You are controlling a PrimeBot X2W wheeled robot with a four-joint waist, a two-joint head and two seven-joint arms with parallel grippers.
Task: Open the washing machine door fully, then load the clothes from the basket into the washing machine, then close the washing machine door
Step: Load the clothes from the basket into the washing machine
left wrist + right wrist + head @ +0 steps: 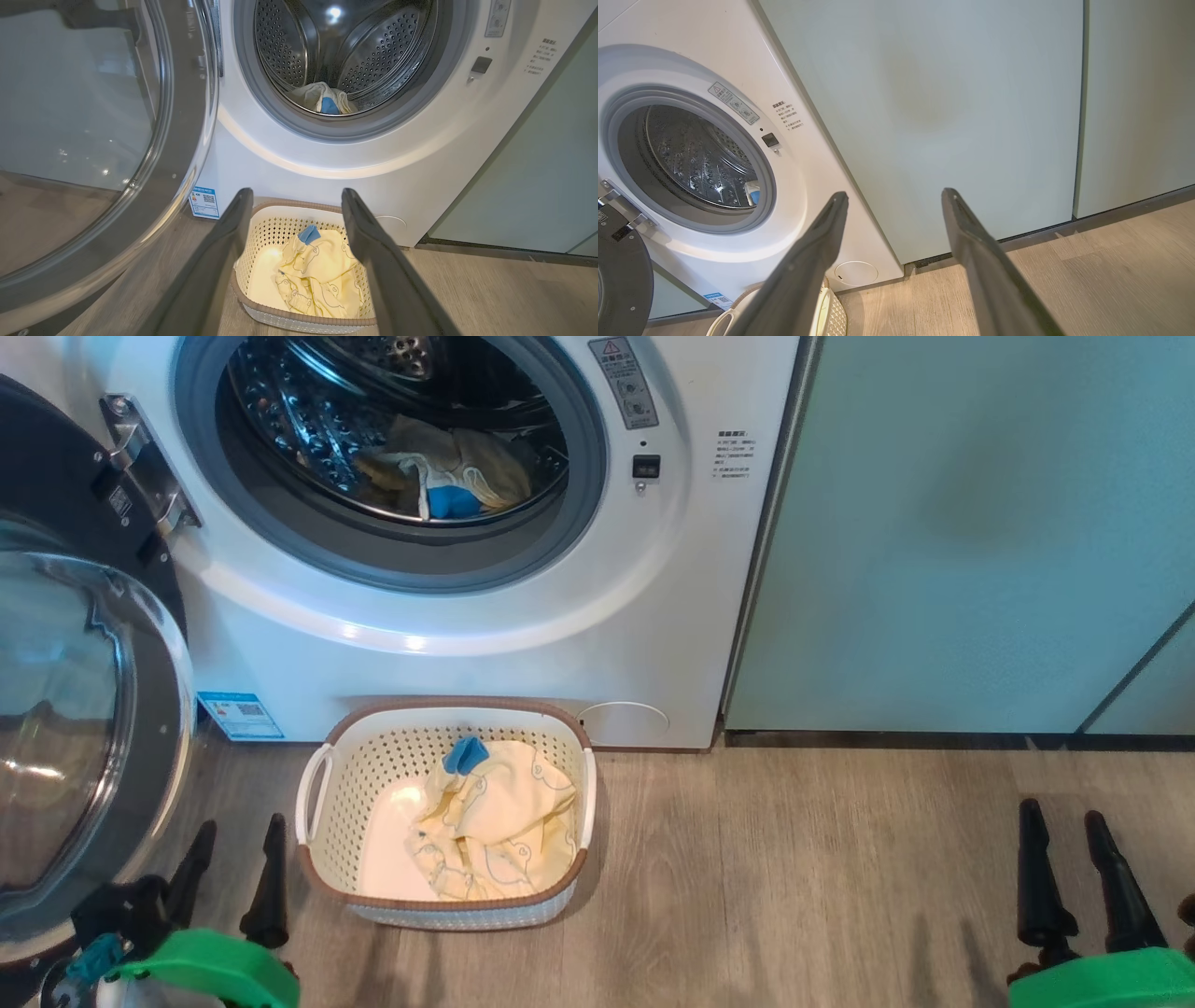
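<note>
The white washing machine (523, 653) stands with its glossy black door (84, 728) swung wide to the left. A cream and blue garment (448, 476) lies inside the steel drum (345, 51). On the floor before the washer sits the cream basket (373, 775), holding a pale yellow teddy-print garment with blue trim (499, 821). My left gripper (238, 826) is open, low beside the basket's left side, empty. My right gripper (1060, 812) is open far to the right over the floor, holding nothing.
Pale green cabinet doors (980, 523) stand right of the washer. Wood-look floor (794, 877) stretches between the basket and my right gripper. The open door's glass bowl (74, 102) bulges close to my left arm.
</note>
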